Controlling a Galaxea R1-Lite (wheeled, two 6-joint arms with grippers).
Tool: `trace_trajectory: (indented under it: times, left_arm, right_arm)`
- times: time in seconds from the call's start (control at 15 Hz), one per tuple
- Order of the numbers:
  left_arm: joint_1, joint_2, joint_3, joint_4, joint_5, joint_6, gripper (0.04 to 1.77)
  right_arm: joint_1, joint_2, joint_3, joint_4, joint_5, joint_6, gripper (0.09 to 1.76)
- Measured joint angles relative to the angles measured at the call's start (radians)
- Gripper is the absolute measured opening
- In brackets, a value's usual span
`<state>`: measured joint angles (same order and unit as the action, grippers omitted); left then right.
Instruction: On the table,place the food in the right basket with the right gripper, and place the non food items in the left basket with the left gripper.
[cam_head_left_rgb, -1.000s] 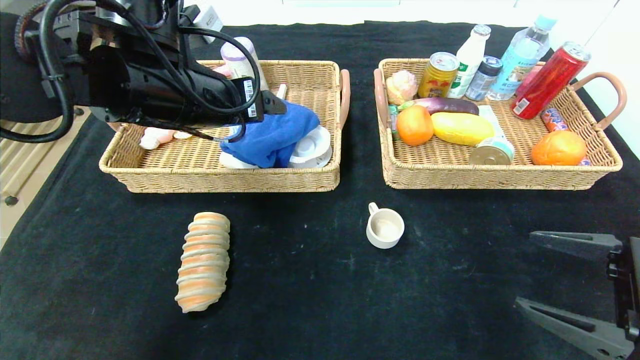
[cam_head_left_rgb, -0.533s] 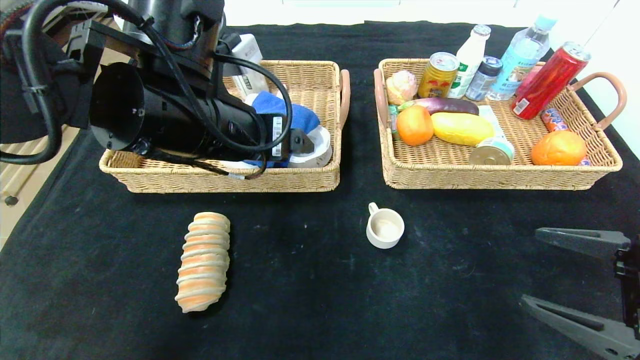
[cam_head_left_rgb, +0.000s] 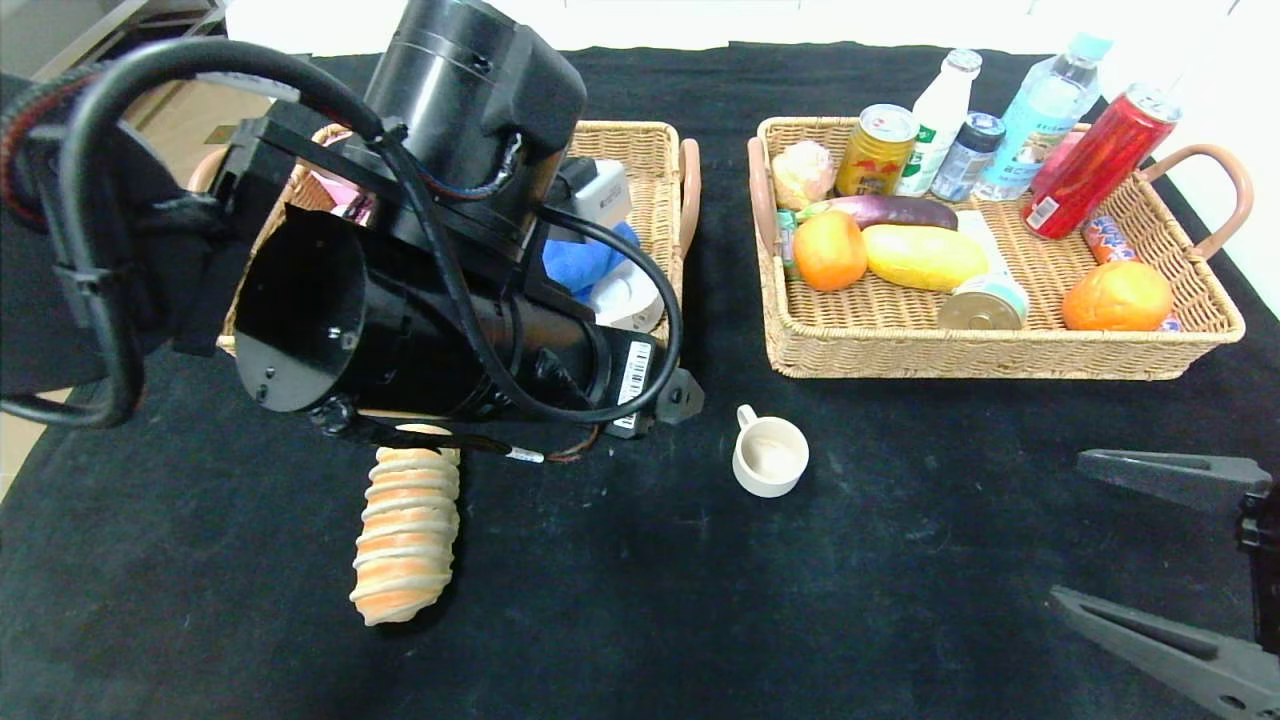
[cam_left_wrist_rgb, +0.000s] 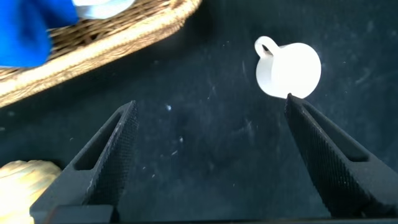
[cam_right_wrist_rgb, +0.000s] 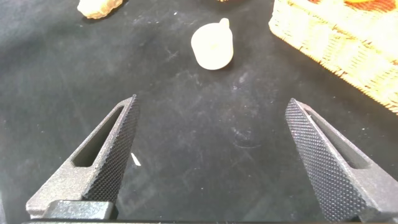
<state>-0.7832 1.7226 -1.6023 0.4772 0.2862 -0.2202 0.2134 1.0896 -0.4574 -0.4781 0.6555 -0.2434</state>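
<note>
From the head view, I see the black-clothed worktop (cam_head_left_rgb: 620, 600) with faint pale scuffs. My left arm sprawls over the left basket (cam_head_left_rgb: 655, 160), its bulk hiding most of the weave; the left gripper (cam_left_wrist_rgb: 208, 152) itself is hidden under the arm here. The blue cloth (cam_head_left_rgb: 580, 262) lies inside that basket, a bright folded patch peeking out beside white plastic pieces. The small cream cup (cam_head_left_rgb: 769, 455) stands upright on the worktop in front of the gap between the baskets, handle pointing away from me. The ridged bread roll (cam_head_left_rgb: 405, 535), beige with orange stripes, lies lengthwise on the worktop, its far end tucked under my left arm. In the right basket (cam_head_left_rgb: 1000, 350) I count the yellow fruit (cam_head_left_rgb: 923, 256), two oranges (cam_head_left_rgb: 828, 250), the tin (cam_head_left_rgb: 985, 305) on its side, plus cans and bottles along the back. The right gripper (cam_head_left_rgb: 1165, 560) sits at the near right edge, fingers spread wide, nothing between them.

Left wrist view now: both fingers are splayed wide and empty over bare cloth, the cup just off one fingertip, the basket's rim and the blue cloth beyond.

Right wrist view: fingers wide apart, empty, low over the worktop, with the cup well ahead and the right basket's corner to one side.
</note>
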Motion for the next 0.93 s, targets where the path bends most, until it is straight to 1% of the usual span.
trace_trajectory:
  times: [0.2, 0.33, 0.67, 0.87, 0.93]
  left_arm:
    - [-0.046, 0.046, -0.043, 0.003, 0.039, 0.001, 1.7]
    - [-0.071, 0.081, -0.077, 0.006, 0.051, 0.003, 1.7]
    - [-0.096, 0.142, -0.103, 0.003, 0.083, -0.002, 1.7]
    - [-0.107, 0.174, -0.129, 0.007, 0.127, -0.004, 1.71]
    - [-0.112, 0.181, -0.131, 0.008, 0.152, -0.002, 1.71]
  right_arm:
    - [-0.005, -0.014, 0.0, 0.0, 0.0, 0.0, 1.71]
    - [-0.005, -0.019, 0.0, 0.0, 0.0, 0.0, 1.71]
    - [-0.003, -0.023, 0.006, 0.001, 0.0, -0.004, 1.71]
    - [-0.005, -0.024, 0.005, 0.003, 0.0, -0.005, 1.71]
    - [-0.003, -0.024, 0.008, 0.004, 0.0, -0.006, 1.71]
